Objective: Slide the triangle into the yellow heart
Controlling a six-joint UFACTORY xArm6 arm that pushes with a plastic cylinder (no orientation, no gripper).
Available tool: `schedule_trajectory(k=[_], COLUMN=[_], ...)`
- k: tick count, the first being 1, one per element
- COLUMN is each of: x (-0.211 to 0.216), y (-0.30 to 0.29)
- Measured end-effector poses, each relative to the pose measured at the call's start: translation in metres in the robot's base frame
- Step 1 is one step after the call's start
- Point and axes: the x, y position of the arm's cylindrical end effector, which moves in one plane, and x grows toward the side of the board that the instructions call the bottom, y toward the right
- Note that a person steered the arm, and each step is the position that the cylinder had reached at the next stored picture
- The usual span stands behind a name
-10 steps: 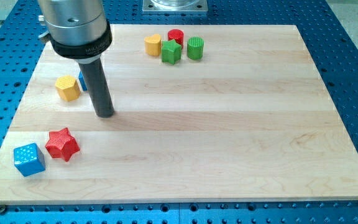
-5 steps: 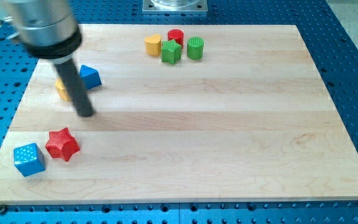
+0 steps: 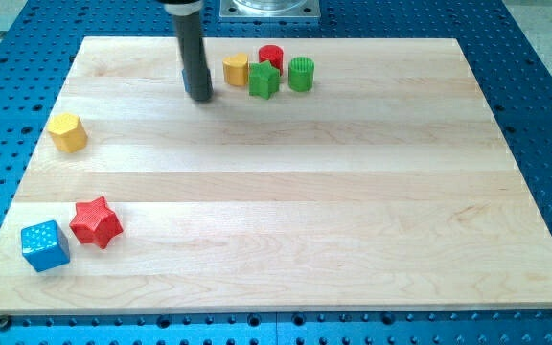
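My tip (image 3: 198,96) rests on the board near the view's top, just left of a yellow block (image 3: 236,69) in the top cluster. A second yellow block (image 3: 67,131) lies alone at the view's left edge. The top one of the two is the heart. The blue triangle shows in this frame; it is partly hidden behind the rod.
Next to the top yellow block are a green star (image 3: 264,80), a red cylinder (image 3: 271,56) and a green cylinder (image 3: 301,74). A red star (image 3: 96,222) and a blue cube (image 3: 44,245) sit at the view's bottom left. The board's left edge (image 3: 36,153) is close to the lone yellow block.
The rod has swept from the left side up and right to the top cluster. The left yellow block has shifted further left. The blue triangle seen before still shows in part.
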Motion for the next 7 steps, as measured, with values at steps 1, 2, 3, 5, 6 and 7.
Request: schedule_trajectory(k=[1,2,3,5,6,7], x=[0.002,0.027,-0.006,0.016,0.092,0.195], y=[-0.014,-0.066,-0.082,-0.012,-0.065,-0.025])
